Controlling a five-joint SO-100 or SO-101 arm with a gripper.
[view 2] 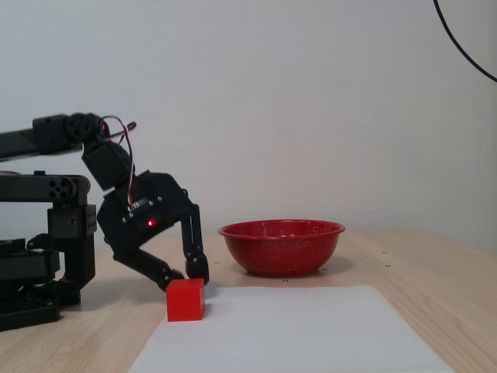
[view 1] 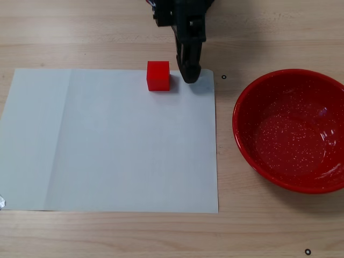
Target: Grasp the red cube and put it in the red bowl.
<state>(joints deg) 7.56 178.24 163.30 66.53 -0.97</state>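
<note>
White rectangular paper sheet (view 1: 107, 140) on pale wooden table (view 1: 269, 32); small matte red cube (view 1: 158, 75) at its top edge, black two-finger gripper (view 1: 189, 76) just right of it, large glossy speckled red bowl (view 1: 293, 129) well apart; side fixed view: gripper (view 2: 180, 273) parted, empty, low behind cube (view 2: 185, 299); bowl (view 2: 281, 245) beyond

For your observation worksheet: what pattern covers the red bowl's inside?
Fine white speckles on glossy red; the red bowl shows this best in the fixed view from above.
</note>
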